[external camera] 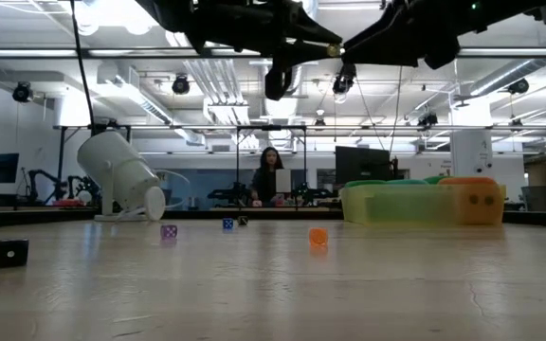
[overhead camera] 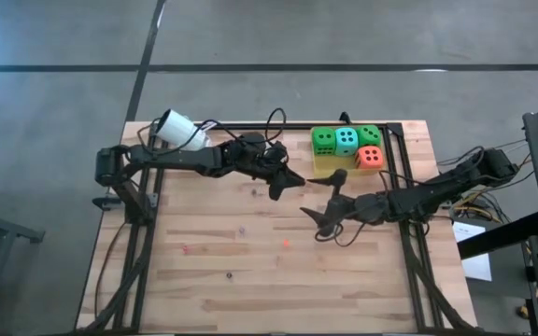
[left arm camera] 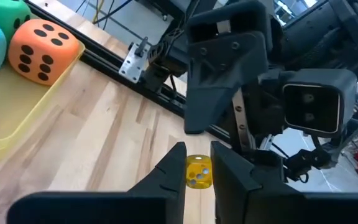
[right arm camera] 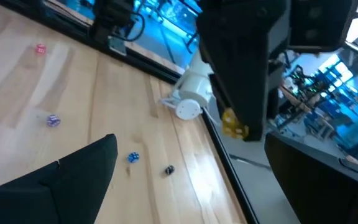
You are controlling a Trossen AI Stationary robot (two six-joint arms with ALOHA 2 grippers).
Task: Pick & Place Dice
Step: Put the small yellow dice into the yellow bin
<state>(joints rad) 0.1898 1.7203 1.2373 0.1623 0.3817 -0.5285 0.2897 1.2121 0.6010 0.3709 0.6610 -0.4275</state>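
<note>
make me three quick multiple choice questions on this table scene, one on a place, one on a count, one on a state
1. Where are the big dice?
A. in the yellow tray
B. inside the white cup
C. on the floor

2. How many big dice are green?
A. none
B. two
C. four

3. What do the left gripper fingers hold?
A. nothing
B. the orange die
C. a small yellow die

Answers:
1 A, all four sit in the yellow tray.
2 B, two green, one teal, one orange.
3 C, the small yellow die sits between them.

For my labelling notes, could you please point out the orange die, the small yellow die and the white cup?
orange die (left arm camera: 42, 42): left wrist view, its six-pip face.
small yellow die (left arm camera: 199, 172): left wrist view, its front face.
white cup (overhead camera: 179, 129): high view, its side wall.
</note>
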